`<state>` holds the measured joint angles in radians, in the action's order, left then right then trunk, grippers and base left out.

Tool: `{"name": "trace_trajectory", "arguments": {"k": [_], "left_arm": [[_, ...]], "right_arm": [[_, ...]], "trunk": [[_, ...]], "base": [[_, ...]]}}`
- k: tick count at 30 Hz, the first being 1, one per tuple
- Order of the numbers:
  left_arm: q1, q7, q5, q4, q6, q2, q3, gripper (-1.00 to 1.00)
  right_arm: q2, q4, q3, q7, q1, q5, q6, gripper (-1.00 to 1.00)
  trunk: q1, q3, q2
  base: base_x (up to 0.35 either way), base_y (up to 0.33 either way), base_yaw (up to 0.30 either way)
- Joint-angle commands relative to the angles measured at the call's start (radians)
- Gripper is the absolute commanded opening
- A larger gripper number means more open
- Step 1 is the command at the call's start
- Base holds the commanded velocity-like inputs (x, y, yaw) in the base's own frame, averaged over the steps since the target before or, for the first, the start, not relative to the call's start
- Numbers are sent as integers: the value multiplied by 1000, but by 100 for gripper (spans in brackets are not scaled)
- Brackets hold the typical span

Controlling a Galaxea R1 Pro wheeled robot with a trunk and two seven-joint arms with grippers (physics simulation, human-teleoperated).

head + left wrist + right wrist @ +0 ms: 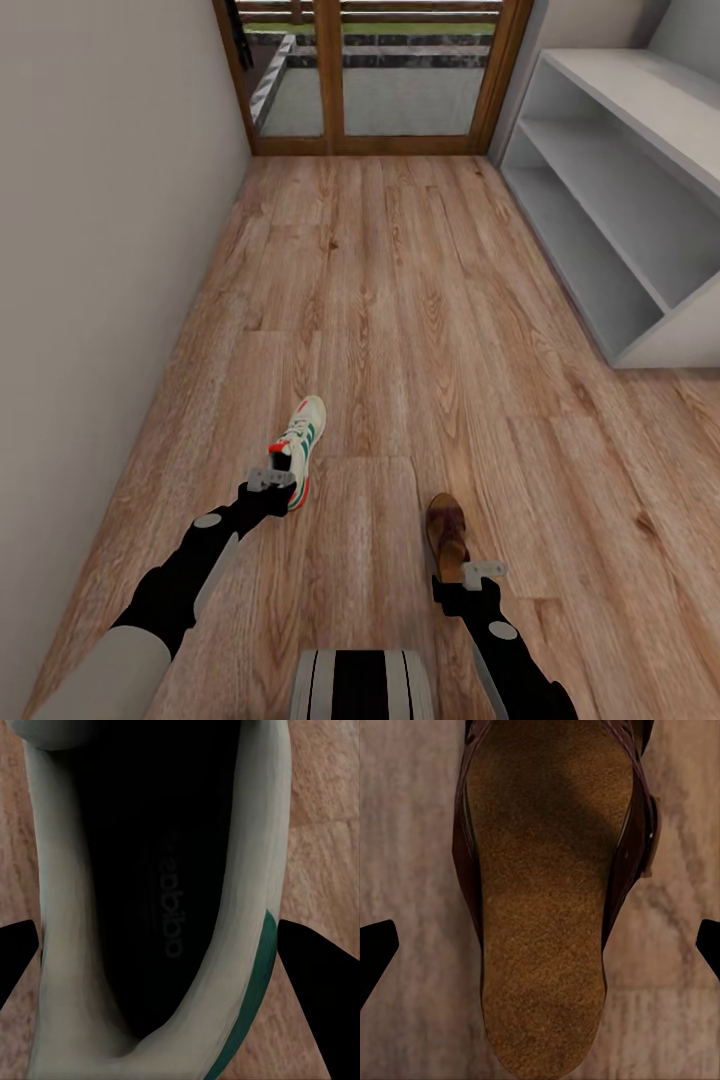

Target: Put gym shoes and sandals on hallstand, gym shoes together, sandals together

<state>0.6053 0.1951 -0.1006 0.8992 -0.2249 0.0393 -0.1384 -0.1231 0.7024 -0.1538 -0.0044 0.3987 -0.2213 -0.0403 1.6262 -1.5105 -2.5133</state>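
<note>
One white gym shoe [303, 440] with green stripes lies on the corridor floor [400, 300] at the lower left. My left gripper [270, 481] is at its heel. In the left wrist view the gym shoe [67, 967] sits between the fingers [315, 975], whose tips touch both of its sides; the left gripper [158, 922] is shut on it. A brown sandal [446, 533] lies to the right. My right gripper [484, 571] hangs over its heel end. The sandal's footbed [547, 907] shows between wide-apart fingertips [375, 952], with floor visible on both sides; the right gripper [547, 926] is open.
The pale grey hallstand [640, 230] with its open shelves stands along the right wall, well ahead of me. A wood-framed glass door [370, 80] closes the corridor's far end. A plain wall [90, 250] runs along the left. My base [362, 685] shows at the bottom edge.
</note>
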Motion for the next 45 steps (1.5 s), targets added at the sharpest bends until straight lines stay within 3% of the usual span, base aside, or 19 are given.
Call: {"name": "trace_trajectory", "arguments": {"k": [1,11,21,33,45], "left_arm": [[0,2,-10,1,-7,1,-2,-100],[-8,3,-10,33,-6,3,-4,-100],[2,2,-10,120,-21,4,-4,-100],[-4,4,-10,124,-20,4,-5,-100],[-6,4,-10,124,-19,4,-7,-100]], "right_arm": [[-1,2,-4,0,0,-10,-4,100],[-1,2,-4,0,0,-10,-4,100],[-1,2,-4,0,0,-10,-4,100],[-1,3,-4,0,0,-10,-4,100],[-1,3,-4,0,0,-10,-4,100]], "trunk": [[0,-1,0],[0,-2,0],[4,-55,-3],[4,-61,-3],[10,-122,-5]], "base": [[10,0,0],[2,0,0],[0,0,0],[0,0,0],[0,0,0]]}}
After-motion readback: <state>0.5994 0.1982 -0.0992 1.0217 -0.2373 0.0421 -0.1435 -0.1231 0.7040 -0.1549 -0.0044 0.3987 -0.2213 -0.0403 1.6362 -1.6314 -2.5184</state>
